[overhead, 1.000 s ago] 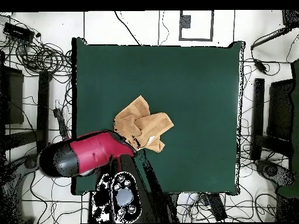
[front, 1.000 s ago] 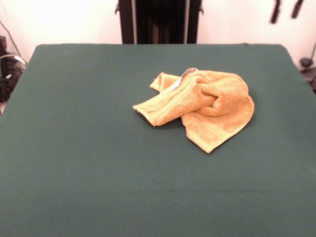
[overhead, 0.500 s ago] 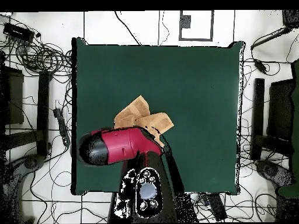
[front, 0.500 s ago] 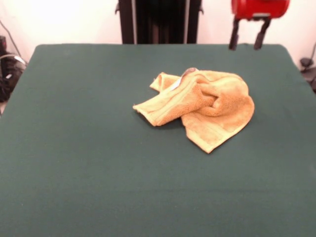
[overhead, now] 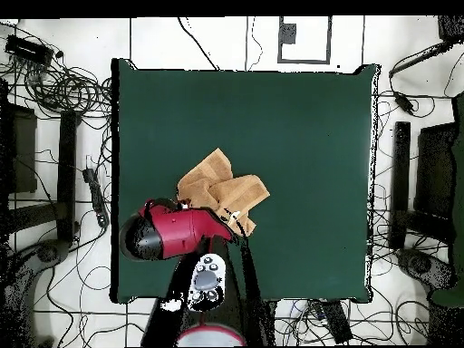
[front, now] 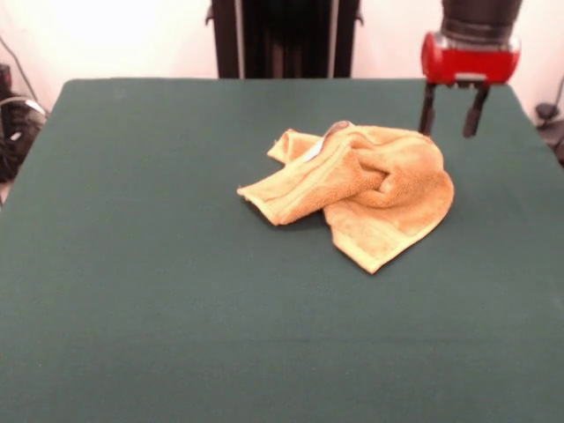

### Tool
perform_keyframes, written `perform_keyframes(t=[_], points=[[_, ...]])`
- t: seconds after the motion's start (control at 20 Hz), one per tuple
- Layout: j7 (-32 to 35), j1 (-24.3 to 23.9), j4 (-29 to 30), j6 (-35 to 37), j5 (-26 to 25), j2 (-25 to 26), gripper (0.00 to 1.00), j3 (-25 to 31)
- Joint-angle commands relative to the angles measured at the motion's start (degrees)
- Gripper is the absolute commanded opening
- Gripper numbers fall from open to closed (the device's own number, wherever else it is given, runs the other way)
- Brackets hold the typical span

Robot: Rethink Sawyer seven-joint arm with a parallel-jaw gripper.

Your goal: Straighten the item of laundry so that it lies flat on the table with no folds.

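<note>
The item of laundry [front: 361,189] is a golden-orange towel lying crumpled in a heap right of the middle of the green table [front: 132,264]. One folded flap sticks out to the left and a corner points toward the near edge. A small white label shows at its far side. My gripper [front: 450,116] hangs open just behind the towel's far right edge, above the cloth, with nothing between its fingers. In the overhead view the towel [overhead: 222,190] lies on the table [overhead: 299,136], and the red arm [overhead: 172,231] covers the towel's lower left part and hides the gripper.
Cables [overhead: 54,82] and dark stands [overhead: 401,172] ring the table on the floor in the overhead view. Dark equipment [front: 13,123] sits beyond the table's left edge in the front view.
The gripper has come down from the top edge of the front view to just behind the towel. The arm has swung over the towel's edge. The towel has not moved.
</note>
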Motion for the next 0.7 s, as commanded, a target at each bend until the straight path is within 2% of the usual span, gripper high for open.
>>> perform_keyframes(t=[0.05, 0.25, 0.45, 0.7], points=[[14.4, 0.9, 1.2, -2.6, 5.3, 7.4, 1.0, 0.8], [11.3, -0.7, 1.5, -0.5, 4.5, 4.7, 1.0, 1.1], [6.3, -3.4, 1.8, 7.0, 2.9, -2.7, 1.0, 0.9], [-1.0, -7.9, -1.3, 14.2, 0.7, -7.0, 1.0, 3.7]])
